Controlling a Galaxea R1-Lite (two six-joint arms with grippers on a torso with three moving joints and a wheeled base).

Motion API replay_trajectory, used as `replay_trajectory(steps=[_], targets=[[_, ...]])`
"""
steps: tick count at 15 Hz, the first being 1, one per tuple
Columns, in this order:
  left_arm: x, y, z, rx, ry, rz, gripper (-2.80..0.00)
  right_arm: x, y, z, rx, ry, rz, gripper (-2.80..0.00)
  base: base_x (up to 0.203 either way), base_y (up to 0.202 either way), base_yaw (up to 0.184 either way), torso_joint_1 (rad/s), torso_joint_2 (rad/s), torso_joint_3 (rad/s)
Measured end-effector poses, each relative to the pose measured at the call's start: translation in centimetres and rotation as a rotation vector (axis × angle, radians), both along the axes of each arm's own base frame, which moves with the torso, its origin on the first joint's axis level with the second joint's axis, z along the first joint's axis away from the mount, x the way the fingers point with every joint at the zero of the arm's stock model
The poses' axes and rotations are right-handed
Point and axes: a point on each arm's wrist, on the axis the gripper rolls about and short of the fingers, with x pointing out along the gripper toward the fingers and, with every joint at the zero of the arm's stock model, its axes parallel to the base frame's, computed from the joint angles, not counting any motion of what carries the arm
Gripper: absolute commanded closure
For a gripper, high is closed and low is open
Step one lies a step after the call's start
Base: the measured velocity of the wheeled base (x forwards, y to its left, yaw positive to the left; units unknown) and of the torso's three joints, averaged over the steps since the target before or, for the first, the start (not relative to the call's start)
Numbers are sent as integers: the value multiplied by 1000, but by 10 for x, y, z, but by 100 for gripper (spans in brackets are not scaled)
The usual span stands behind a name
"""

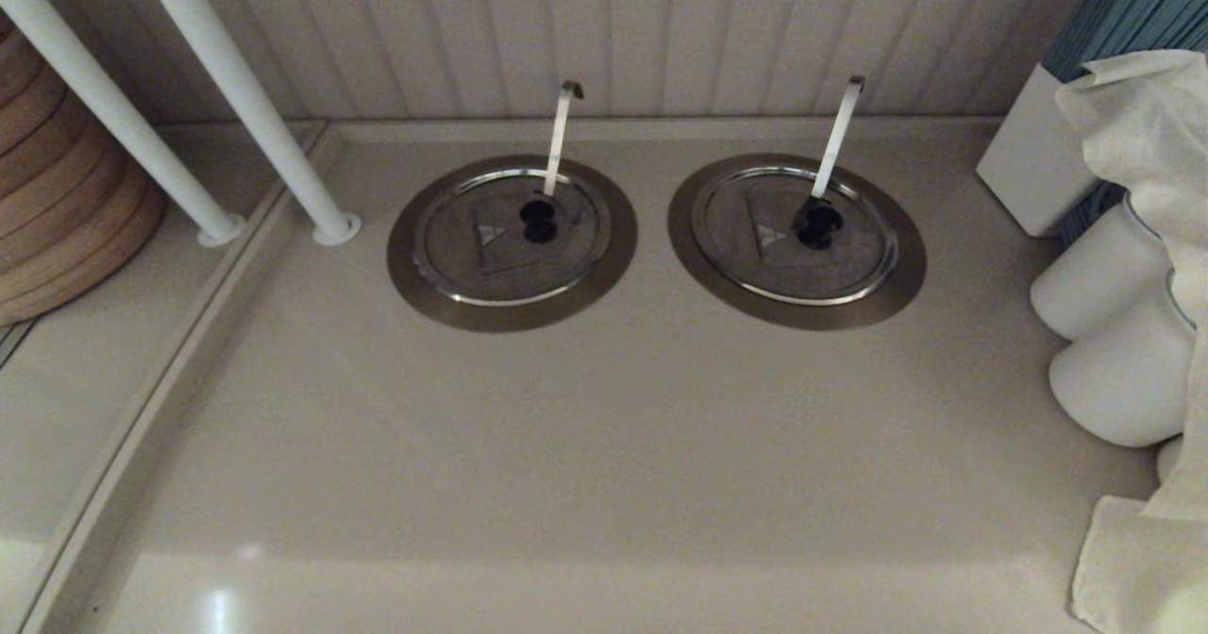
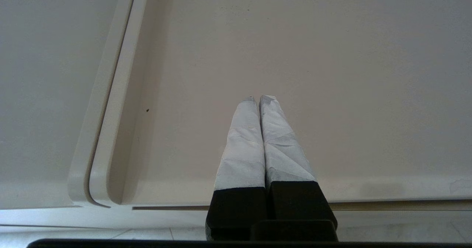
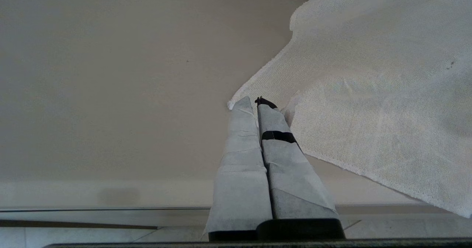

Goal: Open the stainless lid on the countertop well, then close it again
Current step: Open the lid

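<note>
Round flat stainless lid (image 1: 510, 238) covers left well (image 1: 406, 266); likely rigid, slippery; grip black centre knob (image 1: 539, 222). Both tools closed, empty, well short of it.

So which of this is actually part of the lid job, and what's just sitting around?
Job:
- left lid, closed, knob
- left well, hook-tipped handle
- left gripper, shut, parked near counter edge
- right gripper, shut, parked beside cloth

Lying about:
- twin lid and its well
- white jars
- white box
- white poles
- wooden stack
</note>
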Motion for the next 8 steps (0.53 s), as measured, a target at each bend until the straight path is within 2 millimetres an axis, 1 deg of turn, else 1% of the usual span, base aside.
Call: replay_trajectory(steps=[8], targets=[[0, 0, 0, -1, -2, 0, 0, 0, 0, 0, 0, 0, 0, 0, 0, 0, 0, 0, 0, 0]])
